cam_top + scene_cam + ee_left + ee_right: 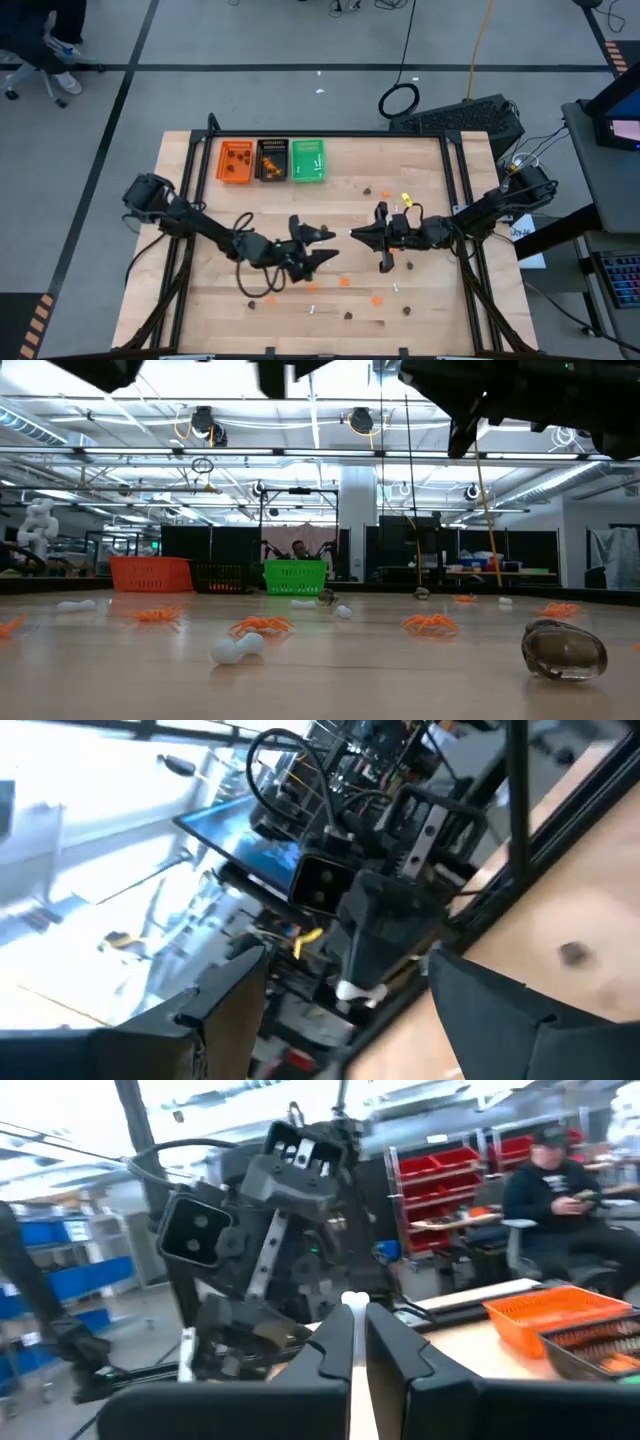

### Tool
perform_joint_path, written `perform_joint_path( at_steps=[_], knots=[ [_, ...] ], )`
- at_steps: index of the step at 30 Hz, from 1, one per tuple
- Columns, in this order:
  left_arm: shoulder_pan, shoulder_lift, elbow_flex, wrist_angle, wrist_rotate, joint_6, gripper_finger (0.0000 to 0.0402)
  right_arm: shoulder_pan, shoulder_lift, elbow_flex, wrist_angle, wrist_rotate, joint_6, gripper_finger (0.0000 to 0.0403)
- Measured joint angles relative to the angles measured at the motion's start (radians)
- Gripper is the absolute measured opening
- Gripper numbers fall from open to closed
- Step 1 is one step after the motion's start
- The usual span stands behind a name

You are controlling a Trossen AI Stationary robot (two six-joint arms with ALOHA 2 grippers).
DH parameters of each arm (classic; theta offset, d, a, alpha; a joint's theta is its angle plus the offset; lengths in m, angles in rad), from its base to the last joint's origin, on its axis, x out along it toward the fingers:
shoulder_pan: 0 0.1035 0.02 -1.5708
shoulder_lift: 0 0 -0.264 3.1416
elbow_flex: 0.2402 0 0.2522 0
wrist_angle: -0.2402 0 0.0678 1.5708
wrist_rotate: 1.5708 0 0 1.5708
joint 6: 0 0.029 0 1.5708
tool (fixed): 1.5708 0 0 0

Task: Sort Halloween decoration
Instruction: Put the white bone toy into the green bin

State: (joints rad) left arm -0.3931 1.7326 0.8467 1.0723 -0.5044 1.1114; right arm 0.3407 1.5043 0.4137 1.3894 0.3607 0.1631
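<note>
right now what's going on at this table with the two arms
Two robot arms are sorting tiny Halloween trinkets into three small trays at the far edge: orange tray, black tray, green tray. Each tray already holds a few pieces. Many trinkets still lie scattered on the wooden table, such as an orange trinket. Both arms face each other mid-table. The left pincer is open. The right pincer is shut, with something small and white at its tips.

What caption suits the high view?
Both arms meet mid-table, left pincer open, trinkets scattered, three trays at the far edge.
</note>
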Motion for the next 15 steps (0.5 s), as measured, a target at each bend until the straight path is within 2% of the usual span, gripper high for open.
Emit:
perform_joint_path(
  at_steps=[7, 15],
  knots=[
    [0.051, 0.071, 0.102, -0.127, 0.064, 0.076, 0.0271, -0.013, 0.0, 0.029, 0.005, -0.127, 0.015, 0.0],
    [0.055, 0.084, 0.121, -0.133, 0.075, 0.136, 0.0267, -0.013, 0.0, 0.033, -0.097, -0.156, 0.113, 0.0]
  ],
)
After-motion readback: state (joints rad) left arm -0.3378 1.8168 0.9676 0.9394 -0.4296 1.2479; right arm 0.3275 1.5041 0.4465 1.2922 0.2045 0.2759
